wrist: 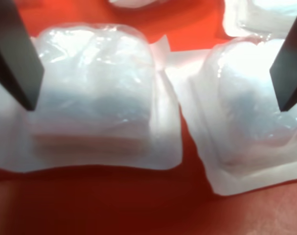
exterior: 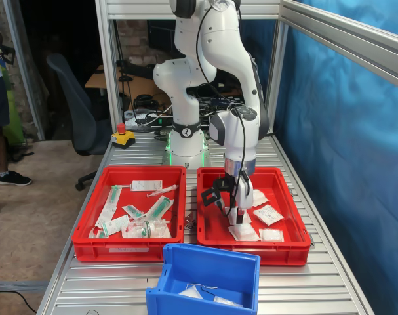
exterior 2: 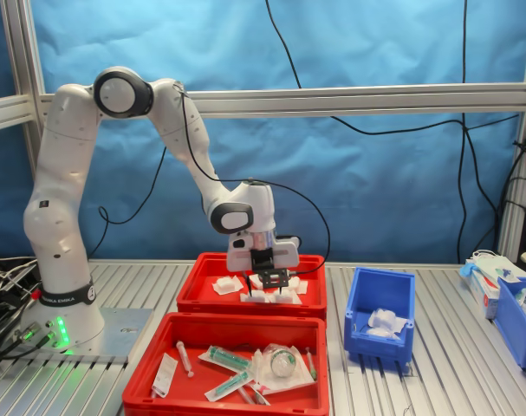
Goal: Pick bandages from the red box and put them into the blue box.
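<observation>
I see pincer (wrist: 153, 73) spread wide, low over puffy square bandages (wrist: 94, 98) in crinkly clear wrap, inside shallow red box (exterior: 208, 226). Nothing gripped.

Red crates: 2 in both exterior views, the red box (exterior: 287, 244) with white pads at right of the first exterior view, the second red crate (exterior: 128, 249) at left. Blue box (exterior: 212, 272): 1 there, lower centre. Bandages (exterior: 268, 214): at least 4 visible in the red box. Arm (exterior: 205, 72): 1.
</observation>
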`<state>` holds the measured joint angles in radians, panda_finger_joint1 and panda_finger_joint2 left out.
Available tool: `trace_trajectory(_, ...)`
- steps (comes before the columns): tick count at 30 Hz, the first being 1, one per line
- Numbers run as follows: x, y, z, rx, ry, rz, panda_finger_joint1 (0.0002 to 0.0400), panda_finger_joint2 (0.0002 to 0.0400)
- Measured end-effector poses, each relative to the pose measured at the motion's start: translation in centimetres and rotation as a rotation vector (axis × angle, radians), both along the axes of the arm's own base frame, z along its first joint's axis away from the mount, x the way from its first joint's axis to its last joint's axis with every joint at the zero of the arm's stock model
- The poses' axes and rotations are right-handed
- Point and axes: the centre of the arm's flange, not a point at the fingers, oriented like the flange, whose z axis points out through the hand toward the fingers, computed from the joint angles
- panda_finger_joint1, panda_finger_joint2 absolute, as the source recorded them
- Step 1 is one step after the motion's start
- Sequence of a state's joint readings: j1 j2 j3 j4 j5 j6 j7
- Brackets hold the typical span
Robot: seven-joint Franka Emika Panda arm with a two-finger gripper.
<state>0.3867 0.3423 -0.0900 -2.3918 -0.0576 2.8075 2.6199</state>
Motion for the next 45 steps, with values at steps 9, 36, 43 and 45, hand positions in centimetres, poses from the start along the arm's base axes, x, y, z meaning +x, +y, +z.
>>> trace_trajectory(9, -1.4, 0.1, 0.0, -0.001, 0.01, 0.009, 0.04, 0.04)
trace_trajectory(36, -2.6, 2.9, -1.8, -0.017, 0.037, 0.073, 0.04, 0.04)
trace_trajectory(43, -1.8, 2.4, -3.0, -0.031, 0.046, 0.061, 0.04, 0.04)
trace_trajectory(45, -1.7, 2.2, -3.1, -0.032, 0.047, 0.059, 0.04, 0.04)
